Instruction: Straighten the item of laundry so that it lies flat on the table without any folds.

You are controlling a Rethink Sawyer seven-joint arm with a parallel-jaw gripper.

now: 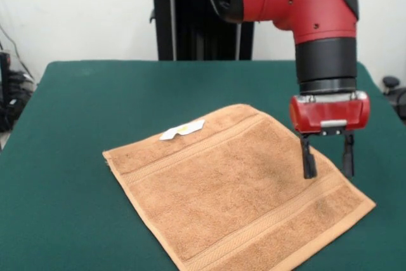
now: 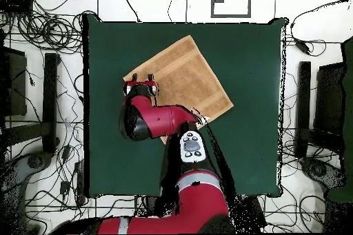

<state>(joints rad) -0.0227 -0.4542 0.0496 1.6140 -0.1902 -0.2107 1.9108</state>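
Note:
The orange-tan towel [image 1: 238, 188] lies spread out flat on the green table [image 1: 76, 131], turned like a diamond, with its white tag [image 1: 182, 129] at its far edge. In the overhead view the towel [image 2: 186, 74] lies at the table's upper middle, partly hidden by the arm. My gripper [image 1: 328, 160] hangs open and empty over the towel's right edge, its two black fingers [image 1: 307, 158] pointing down just above the cloth. It also shows in the overhead view [image 2: 143, 78] at the towel's left corner.
The robot's black pedestal [image 1: 203, 26] stands behind the table's far edge. The red arm [image 2: 155, 118] reaches over the table from below in the overhead view. Cables and black stands [image 2: 48, 87] lie on the floor round the table [image 2: 255, 129].

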